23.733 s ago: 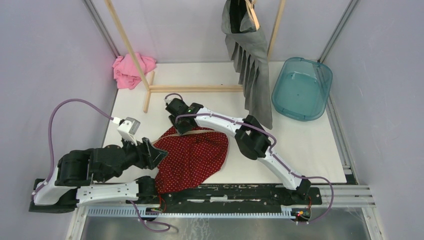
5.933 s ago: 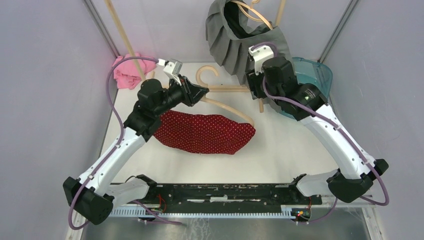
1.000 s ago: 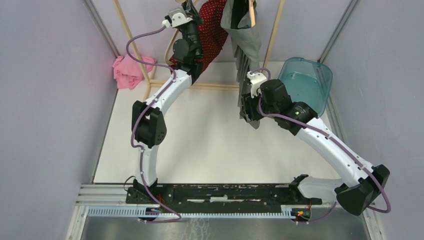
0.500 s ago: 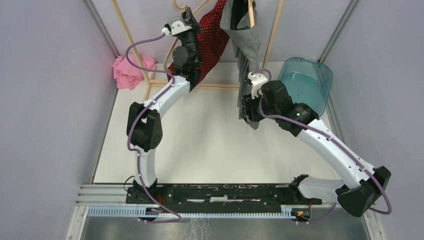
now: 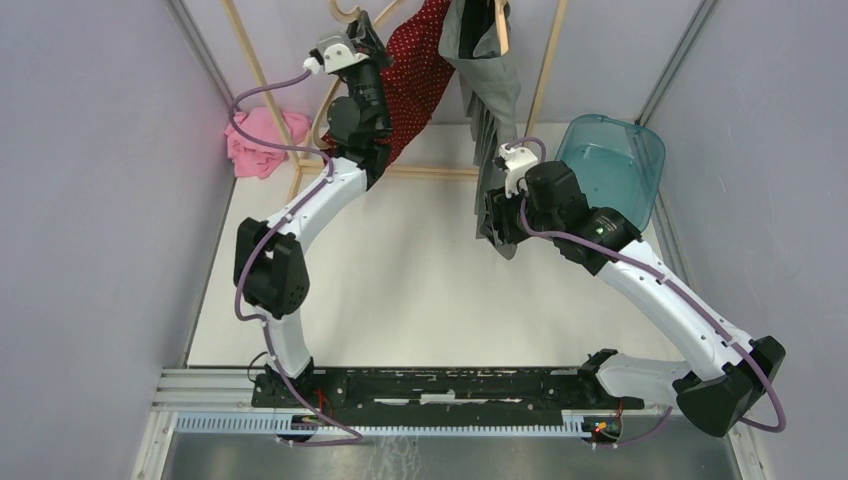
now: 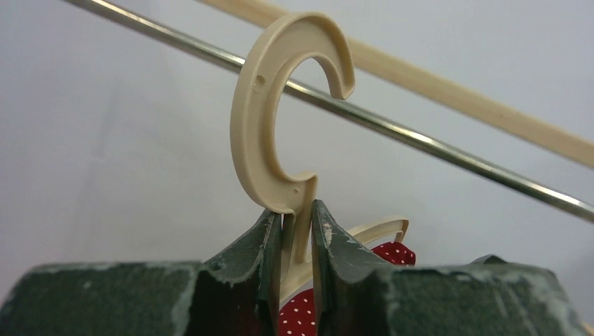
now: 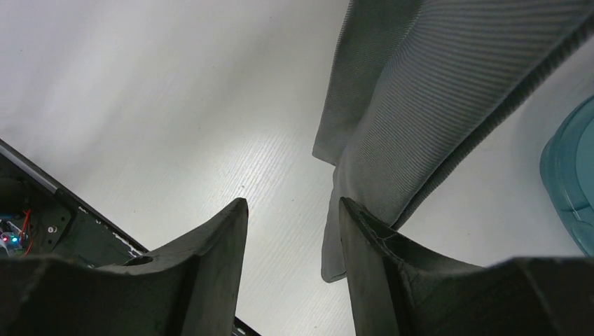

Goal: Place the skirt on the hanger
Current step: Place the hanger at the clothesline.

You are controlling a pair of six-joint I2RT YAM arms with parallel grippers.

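Skirts two: red skirt [image 5: 410,70], grey skirt [image 5: 497,110]; left tool [image 6: 295,217] pinches hanger [image 6: 252,119].

Changes logged from my station:

- **Red dotted skirt [image 5: 412,75]:** no longer flat at the middle of the table. I now list it hanging at the top centre of the frame.
- **Hanger [image 6: 280,133]:** up off the table with the skirt. Over the last second its hook drifts left along the top edge.
- **Left gripper [image 6: 296,210]:** risen from the lower left to the top of the frame, and its arm's elbow swings out toward the lower left.
- **Right gripper [image 5: 497,215]:** withdrawn from the table centre to centre right.
- **Grey skirt [image 5: 495,110]:** bunched up some seconds ago, now hanging straight.
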